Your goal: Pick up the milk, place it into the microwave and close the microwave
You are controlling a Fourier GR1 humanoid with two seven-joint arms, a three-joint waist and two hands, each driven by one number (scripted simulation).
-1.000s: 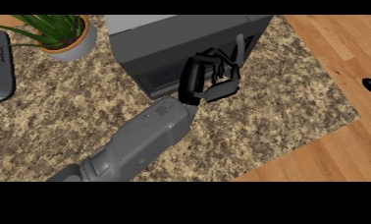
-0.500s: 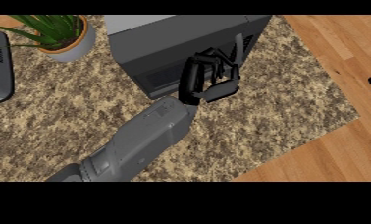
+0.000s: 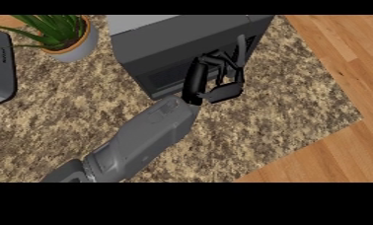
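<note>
One hand (image 3: 211, 78) shows, which side unclear. Rug (image 3: 291, 95) beneath; microwave (image 3: 182, 46) just beyond, its door seemingly shut at the fingertips; plant (image 3: 62, 34) far left. Fingers curled, contents unclear. Milk unseen, likely inside. Closing step; next, withdraw.

A smooth, rounded grey forearm (image 3: 142, 140), with a ringed joint near its lower end, narrows toward the wrist and ends in a glossy black hand (image 3: 206, 82) with slender fingers.
</note>
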